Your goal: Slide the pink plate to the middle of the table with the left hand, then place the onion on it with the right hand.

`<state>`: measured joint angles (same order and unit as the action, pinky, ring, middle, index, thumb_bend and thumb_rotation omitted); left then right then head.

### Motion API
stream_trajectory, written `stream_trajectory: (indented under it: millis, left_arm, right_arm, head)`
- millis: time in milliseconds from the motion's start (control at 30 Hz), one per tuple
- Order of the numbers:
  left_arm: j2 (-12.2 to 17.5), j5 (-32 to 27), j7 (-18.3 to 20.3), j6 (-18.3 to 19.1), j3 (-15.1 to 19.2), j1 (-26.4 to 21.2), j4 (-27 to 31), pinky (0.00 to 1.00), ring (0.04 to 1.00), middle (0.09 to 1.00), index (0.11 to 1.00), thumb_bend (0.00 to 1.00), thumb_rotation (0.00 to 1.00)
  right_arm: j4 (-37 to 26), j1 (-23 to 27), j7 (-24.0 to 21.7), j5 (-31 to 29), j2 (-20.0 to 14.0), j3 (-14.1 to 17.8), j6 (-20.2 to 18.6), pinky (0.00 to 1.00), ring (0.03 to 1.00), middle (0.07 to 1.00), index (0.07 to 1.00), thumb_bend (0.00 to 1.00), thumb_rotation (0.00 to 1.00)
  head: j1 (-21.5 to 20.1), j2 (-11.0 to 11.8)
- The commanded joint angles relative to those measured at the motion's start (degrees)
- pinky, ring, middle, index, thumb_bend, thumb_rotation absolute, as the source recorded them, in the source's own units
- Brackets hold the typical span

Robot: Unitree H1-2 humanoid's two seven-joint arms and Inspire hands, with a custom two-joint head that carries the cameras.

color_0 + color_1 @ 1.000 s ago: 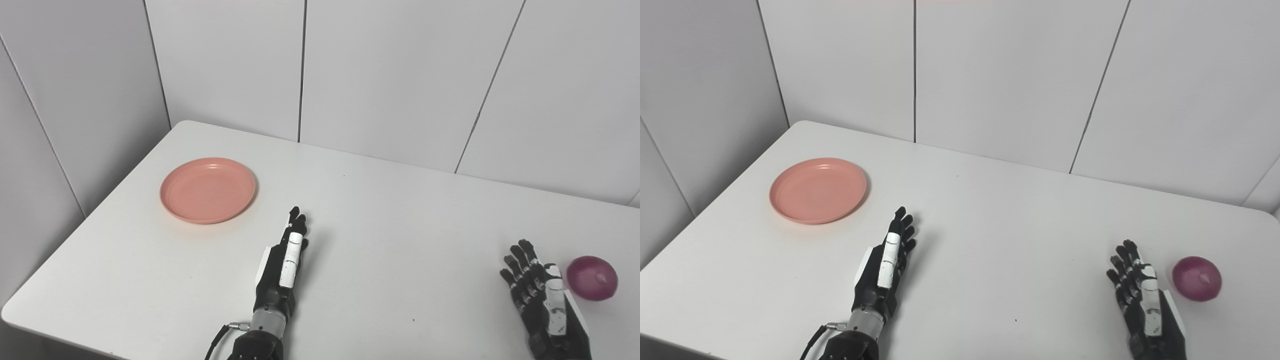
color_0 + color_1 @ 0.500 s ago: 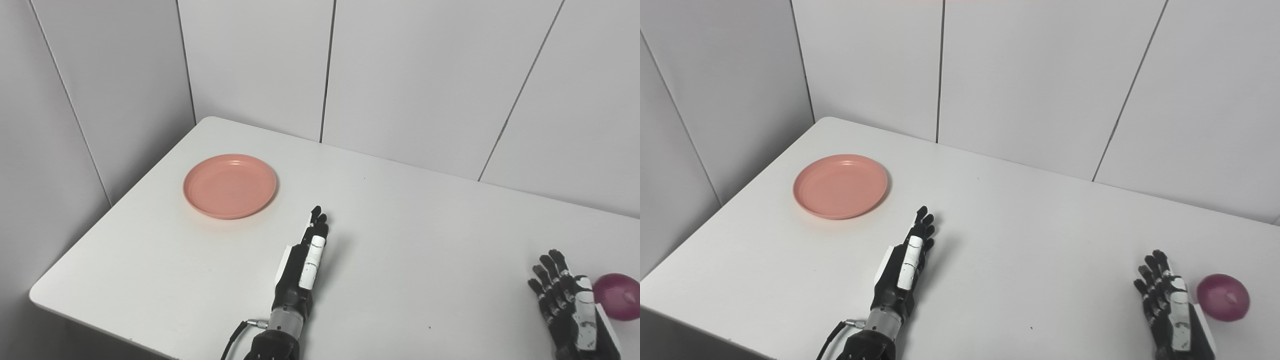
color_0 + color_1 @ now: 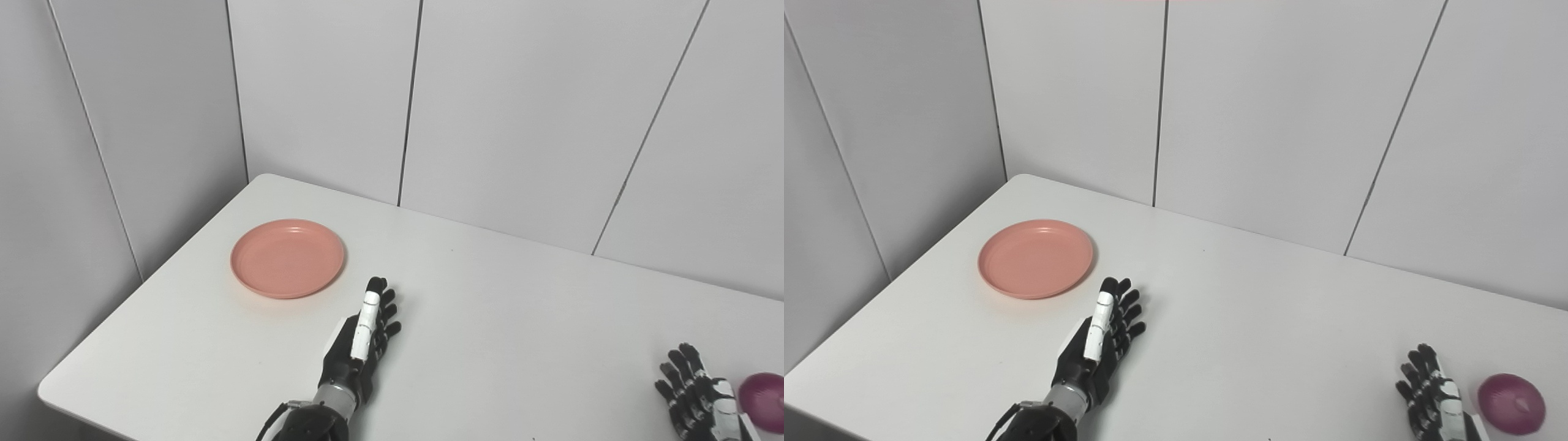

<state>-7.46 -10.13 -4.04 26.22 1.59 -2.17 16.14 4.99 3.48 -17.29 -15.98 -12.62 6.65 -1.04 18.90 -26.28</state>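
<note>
1. The right hand lies at the near right edge of the white table, fingers spread and holding nothing, just beside the round purple onion but apart from it.
2. The left hand is empty too, fingers extended and parted, near the table's middle.
3. Beyond it, the round pink plastic plate sits bare at the far left, untouched.

Pink plate beyond left hand
</note>
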Motion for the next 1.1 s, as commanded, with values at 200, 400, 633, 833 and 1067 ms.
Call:
stream_trajectory:
  millis: [200,400,633,833,1067]
  left_arm:
    - [11.3,-13.8,-10.1,0.7,-3.7,-11.0,3.6,1.00,1.000,1.000,1.000,0.82,1.00]
    - [23.6,-29.3,-21.7,0.7,-9.6,-17.9,3.6,1.00,1.000,1.000,1.000,0.81,1.00]
    - [32.9,-34.4,-21.8,0.7,-11.2,-22.6,1.1,1.00,1.000,1.000,1.000,0.85,1.00]
    - [38.0,-35.0,-15.8,0.7,-7.5,-24.8,-4.5,1.00,1.000,1.000,1.000,0.86,1.00]
    - [43.2,-34.9,-7.6,0.7,-3.7,-25.6,-10.7,1.00,1.000,1.000,1.000,0.89,1.00]
  right_arm:
    - [-1.0,-2.8,0.8,0.1,2.0,-1.0,-0.1,1.00,1.000,1.000,1.000,0.84,1.00]
    - [-2.0,-2.9,1.0,0.2,2.0,-1.3,-0.7,1.00,1.000,1.000,1.000,0.82,1.00]
    - [-3.3,-3.2,1.6,0.3,2.2,-1.6,-1.7,1.00,1.000,1.000,1.000,0.81,1.00]
    - [-3.8,-3.3,1.9,0.0,2.2,-1.8,-2.0,1.00,1.000,1.000,1.000,0.77,1.00]
    - [-4.0,-3.3,1.9,0.3,1.8,-1.9,-2.2,1.00,1.000,1.000,1.000,0.76,1.00]
  head:
    - [-0.6,-0.3]
    - [-0.7,-0.2]
    - [-0.8,-0.1]
    - [-0.8,-0.1]
    - [-0.5,0.0]
